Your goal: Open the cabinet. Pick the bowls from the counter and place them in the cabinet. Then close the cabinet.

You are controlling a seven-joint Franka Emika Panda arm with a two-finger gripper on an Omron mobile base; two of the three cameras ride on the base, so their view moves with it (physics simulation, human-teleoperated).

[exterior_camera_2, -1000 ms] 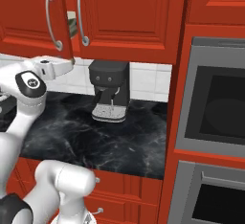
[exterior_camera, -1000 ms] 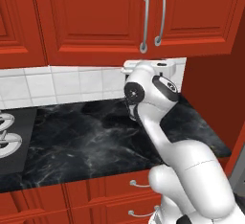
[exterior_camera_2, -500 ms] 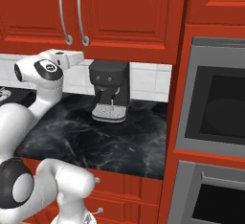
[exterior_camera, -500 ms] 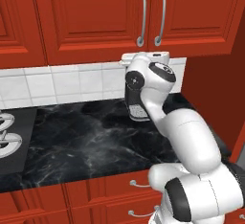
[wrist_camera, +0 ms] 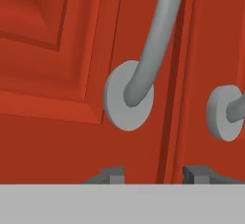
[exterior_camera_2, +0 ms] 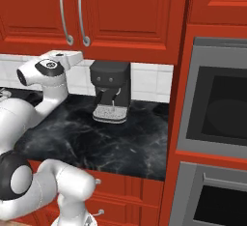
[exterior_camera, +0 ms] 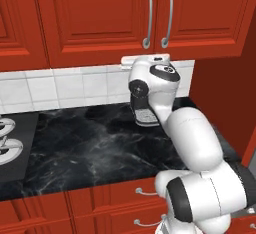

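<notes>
You see just the tips of the gripper (wrist_camera: pixel 152 174) at six o'clock in the hand view; whether they touch the left handle (wrist_camera: pixel 152 41) is unclear. That handle runs off at twelve o'clock, the right handle (wrist_camera: pixel 228 112) off at three. The arm hides much of the coffee machine (exterior_camera: pixel 144 114).

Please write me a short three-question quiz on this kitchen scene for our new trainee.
1. True or false: the cabinet doors are shut.
2. What stands on the counter under the cabinet? A) toaster B) coffee machine C) kettle
3. In the hand view, the gripper faces the lower end of which part of the cabinet?

Key: 1 true; 2 B, the coffee machine; 3 a silver handle.
</notes>
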